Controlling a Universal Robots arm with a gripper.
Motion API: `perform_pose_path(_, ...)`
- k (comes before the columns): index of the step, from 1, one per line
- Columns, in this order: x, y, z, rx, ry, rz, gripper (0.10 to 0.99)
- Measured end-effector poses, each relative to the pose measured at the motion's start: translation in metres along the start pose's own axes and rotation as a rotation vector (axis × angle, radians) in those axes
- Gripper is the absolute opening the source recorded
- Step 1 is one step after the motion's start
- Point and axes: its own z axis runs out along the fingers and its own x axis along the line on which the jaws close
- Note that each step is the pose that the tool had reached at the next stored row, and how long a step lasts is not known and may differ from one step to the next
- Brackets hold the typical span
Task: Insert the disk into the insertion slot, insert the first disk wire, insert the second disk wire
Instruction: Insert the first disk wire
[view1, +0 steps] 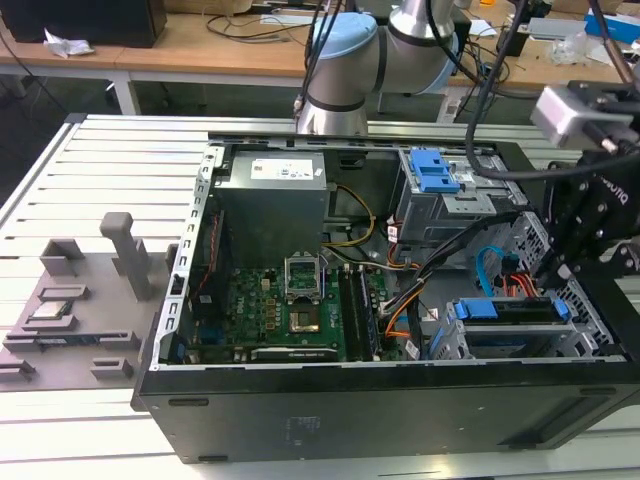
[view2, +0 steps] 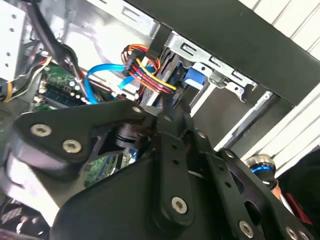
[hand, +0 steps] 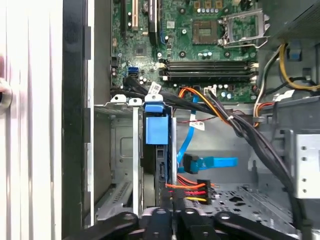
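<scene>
1. As I checked the first wrist view, the drive (hand: 159, 131) sat inside its bay (hand: 122, 150), so that step looked done.
2. The gripper (hand: 173, 206) was close to the orange-and-red wire bundle (hand: 192, 189) at the drive's back edge. I couldn't tell whether its plug was seated.
3. The light-blue cable (hand: 215, 162) hung beside the drive, seemingly unplugged.

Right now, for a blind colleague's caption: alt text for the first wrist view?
The disk in its blue carrier sits in the insertion slot, with the gripper close to the first disk wire. The second disk wire lies beside it, the motherboard beyond.
</scene>
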Motion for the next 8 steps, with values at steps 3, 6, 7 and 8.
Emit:
perform_pose_path(3, -0.0011, 0.0007, -0.0153, 0.0, 0.0001, 0.0, 0.106)
perform_pose_path(6, -0.0011, 0.0007, -0.0173, 0.0, -0.0001, 0.0, 0.106)
perform_pose_path(7, -0.001, 0.0007, -0.0173, 0.0, -0.0001, 0.0, 0.106)
perform_pose_path(8, -0.0011, 0.0008, -0.0174, 0.0, -0.0001, 0.0, 0.106)
